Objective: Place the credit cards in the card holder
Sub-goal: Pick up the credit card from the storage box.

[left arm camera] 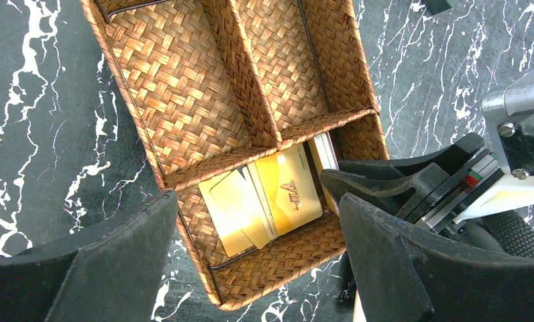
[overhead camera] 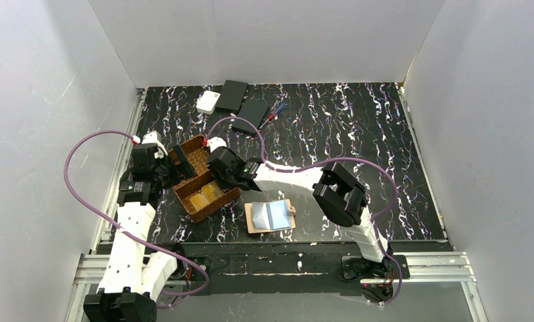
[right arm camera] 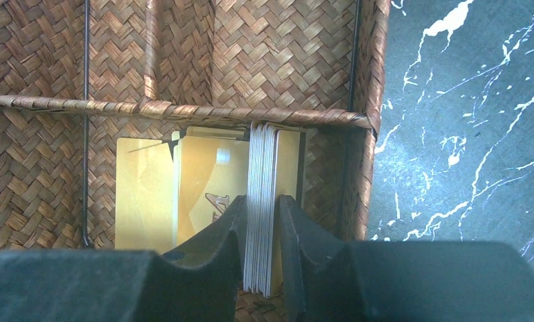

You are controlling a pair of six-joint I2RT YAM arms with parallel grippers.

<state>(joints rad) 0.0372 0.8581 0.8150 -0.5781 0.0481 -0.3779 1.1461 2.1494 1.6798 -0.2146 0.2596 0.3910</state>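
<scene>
The right gripper (right arm camera: 261,225), jaws pinched on an upright stack of thin gold-and-silvery plastic credit cards (right arm camera: 261,161), reaches into the near-end compartment of the brown woven divided tray (right arm camera: 284,60), the left gripper (left arm camera: 256,204) gaping empty above it, the tan folding card holder (overhead camera: 271,216) lying open just beside.
</scene>
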